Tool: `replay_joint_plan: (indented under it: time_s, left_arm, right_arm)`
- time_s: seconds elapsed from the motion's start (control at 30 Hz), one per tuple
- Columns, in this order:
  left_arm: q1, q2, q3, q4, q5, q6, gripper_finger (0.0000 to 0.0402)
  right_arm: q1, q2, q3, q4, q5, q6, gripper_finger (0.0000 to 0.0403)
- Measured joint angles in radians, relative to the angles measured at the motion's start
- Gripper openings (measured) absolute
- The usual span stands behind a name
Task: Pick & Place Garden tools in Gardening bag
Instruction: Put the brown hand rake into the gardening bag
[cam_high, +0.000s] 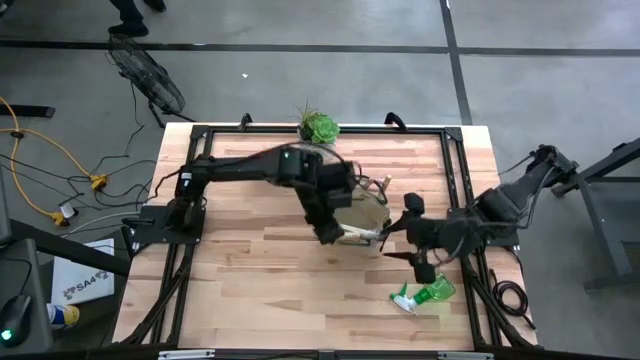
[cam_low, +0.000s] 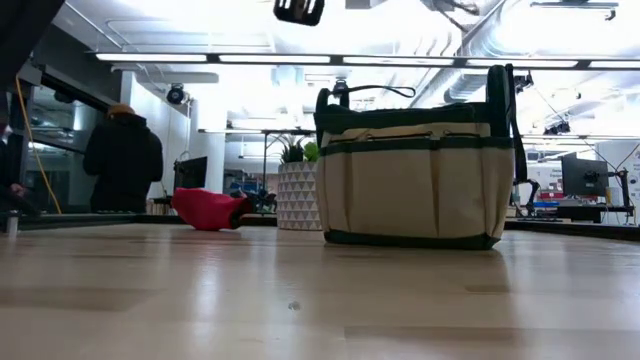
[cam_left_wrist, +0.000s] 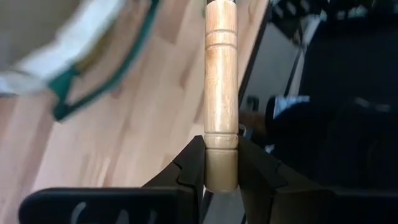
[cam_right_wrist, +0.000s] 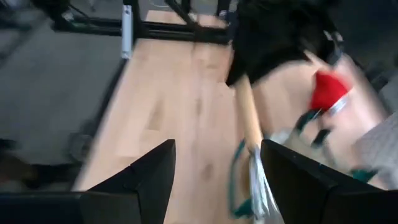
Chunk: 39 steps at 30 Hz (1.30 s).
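The gardening bag (cam_high: 362, 205) stands upright on the table's middle and also shows in the low view (cam_low: 415, 175). My left gripper (cam_high: 335, 235) is just near of the bag, shut on a wooden-handled tool (cam_left_wrist: 221, 81) with metal prongs (cam_right_wrist: 258, 186), seemingly the hand rake. My right gripper (cam_high: 398, 245) is open and empty just right of the tool, its fingers wide apart in its wrist view (cam_right_wrist: 214, 180). A green spray bottle (cam_high: 425, 295) lies on its side on the table at the near right. A red glove (cam_low: 205, 210) lies on the table beyond the bag. My left gripper pinches the wooden handle's free butt end (cam_left_wrist: 221, 171) between its two fingers. The handle runs on forward past the fingertips, in line with them. In the high view the tool points toward the table's right, lifted clear of the table.
A green succulent (cam_high: 318, 127) in a white pot (cam_low: 297, 195) stands at the table's far edge behind the bag. A dark frame (cam_high: 200, 135) runs around the table top. A person (cam_low: 122, 160) stands in the room beyond. Bare wood lies at the near left.
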<state>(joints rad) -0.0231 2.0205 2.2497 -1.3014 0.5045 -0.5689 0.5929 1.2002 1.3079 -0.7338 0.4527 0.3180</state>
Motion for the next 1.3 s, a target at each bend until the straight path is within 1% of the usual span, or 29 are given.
replay_joint_plan:
  time_s: [0.1, 0.2, 0.3, 0.4, 0.63, 0.9, 1.07, 1.17, 1.3]
  left_arm:
    - [0.028, 0.0, 0.01, 0.024, -0.009, -0.022, 0.0061]
    - [0.044, 0.0, 0.01, 0.032, -0.009, -0.03, 0.0061]
    - [0.045, 0.0, 0.01, 0.038, -0.006, -0.03, 0.0061]
    - [0.044, 0.0, 0.01, 0.059, -0.007, -0.029, 0.0061]
    - [0.043, 0.0, 0.01, 0.074, -0.014, -0.031, 0.0061]
    - [0.043, 0.0, 0.01, 0.072, -0.047, -0.039, 0.0061]
    - [0.043, 0.0, 0.01, 0.073, -0.047, -0.039, 0.0061]
    - [0.043, 0.0, 0.01, 0.073, -0.046, -0.039, 0.0061]
    - [0.043, 0.0, 0.01, 0.073, -0.046, -0.039, 0.0061]
  right_arm:
    - [0.004, 0.049, 0.0, 0.034, 0.087, -0.123, 0.0226]
    - [-0.018, 0.109, 0.0, 0.052, 0.137, -0.218, 0.0226]
    - [-0.044, 0.165, 0.0, 0.075, 0.179, -0.286, 0.0226]
    - [-0.08, 0.215, 0.0, 0.095, 0.225, -0.32, 0.0226]
    - [-0.14, 0.278, 0.0, 0.164, 0.223, -0.325, 0.0226]
    - [-0.143, 0.277, 0.0, 0.182, 0.229, -0.323, 0.0226]
    - [-0.145, 0.275, 0.0, 0.186, 0.227, -0.323, 0.0225]
    - [-0.15, 0.275, 0.0, 0.185, 0.228, -0.323, 0.0211]
    - [-0.15, 0.275, 0.0, 0.16, 0.229, -0.323, 0.0174]
